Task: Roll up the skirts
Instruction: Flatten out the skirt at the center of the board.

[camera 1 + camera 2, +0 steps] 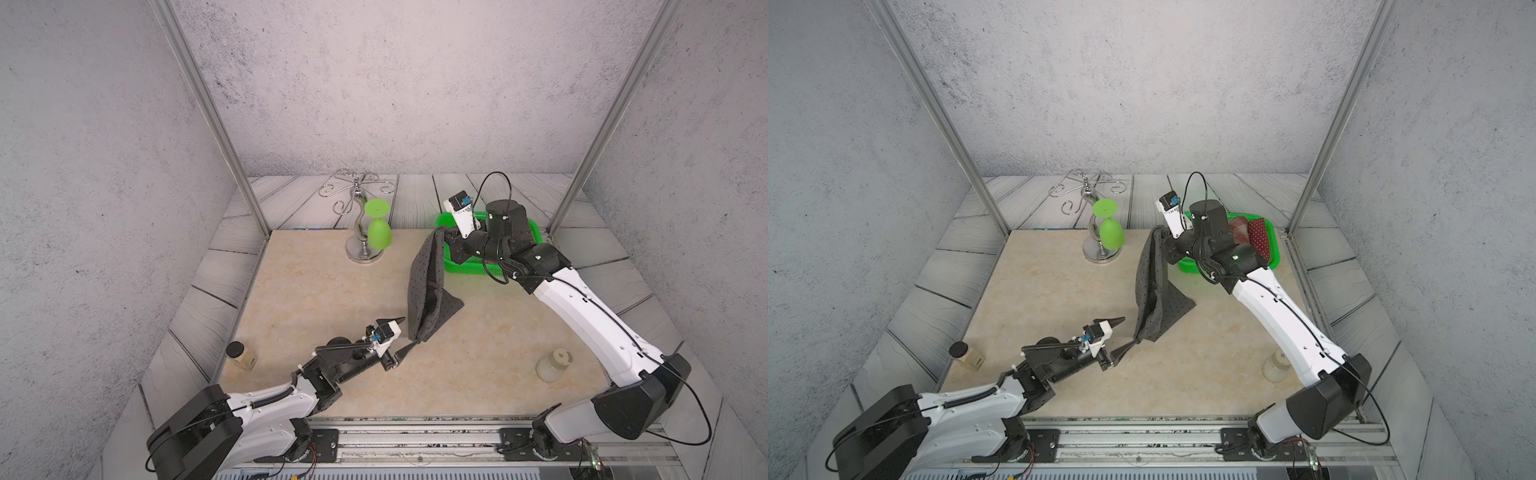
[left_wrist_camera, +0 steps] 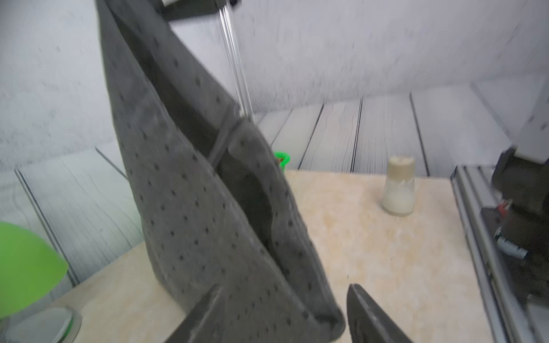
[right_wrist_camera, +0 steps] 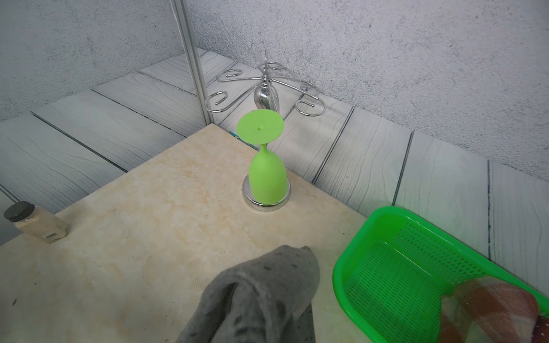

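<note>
A beige, marble-patterned tabletop fills the middle of the cell. It is ringed by grey wood-grain plank panels and closed in by speckled grey walls, with two slanting aluminium posts at the far corners and a metal rail along the near edge. The right gripper is raised above the slab with its jaws closed on the top edge of the grey dotted skirt. The skirt hangs straight down from those jaws, and a flap hangs above the tabletop below them. The left gripper is raised well above the slab with its jaws spread apart. In the left wrist view the skirt's bottom corner lies between the fingers, unclamped. Just behind the right jaws, under that wrist, a green basket holds the plaid skirt and the dark red skirt. Out in front of the right jaws a chrome rack stands at the slab's far edge, and a green goblet hangs from it upside down. A black-lidded spice jar rests well behind the left jaws at the slab's edge. A white jar stands well ahead of the left jaws, apart from the cloth.
</note>
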`<state>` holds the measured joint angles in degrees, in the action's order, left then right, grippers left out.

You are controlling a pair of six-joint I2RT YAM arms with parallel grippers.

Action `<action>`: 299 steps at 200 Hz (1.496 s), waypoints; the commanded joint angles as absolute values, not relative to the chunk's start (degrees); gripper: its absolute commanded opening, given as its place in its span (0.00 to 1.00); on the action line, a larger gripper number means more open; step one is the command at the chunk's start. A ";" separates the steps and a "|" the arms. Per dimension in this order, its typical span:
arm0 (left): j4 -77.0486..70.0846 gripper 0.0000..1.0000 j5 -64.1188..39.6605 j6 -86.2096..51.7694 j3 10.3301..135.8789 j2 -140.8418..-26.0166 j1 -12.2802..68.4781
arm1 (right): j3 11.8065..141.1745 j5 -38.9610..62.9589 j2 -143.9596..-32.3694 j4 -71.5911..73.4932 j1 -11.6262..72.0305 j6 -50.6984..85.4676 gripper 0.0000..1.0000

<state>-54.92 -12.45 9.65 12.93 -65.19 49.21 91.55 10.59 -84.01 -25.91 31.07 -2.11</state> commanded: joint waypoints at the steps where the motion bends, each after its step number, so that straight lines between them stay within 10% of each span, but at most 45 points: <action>1: -51.83 0.67 -7.56 16.75 13.59 -66.47 49.40 | 92.49 13.08 -83.86 -23.55 31.14 -1.63 0.00; 88: -52.89 0.67 -12.55 16.09 17.34 -75.84 53.39 | 91.37 12.16 -82.99 -23.20 31.07 -2.03 0.00; 193: -76.79 0.50 7.15 24.61 17.86 -88.95 55.27 | 87.77 11.30 -81.31 -22.15 31.11 -1.32 0.00; 219: -75.81 0.06 5.25 27.09 19.73 -89.41 55.28 | 86.74 9.08 -79.52 -22.69 31.04 -1.41 0.00; 259: -76.57 0.00 11.31 31.83 20.63 -76.39 55.38 | 84.83 2.59 -71.74 -23.84 28.87 0.99 0.00; 299: -44.21 0.00 12.75 32.88 33.65 -54.94 54.59 | 88.39 -4.32 -68.05 -29.64 26.62 3.69 0.00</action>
<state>-55.31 10.57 30.09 26.68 -62.96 55.11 85.17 1.58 -71.16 -26.72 27.88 1.02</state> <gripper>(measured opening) 0.068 0.062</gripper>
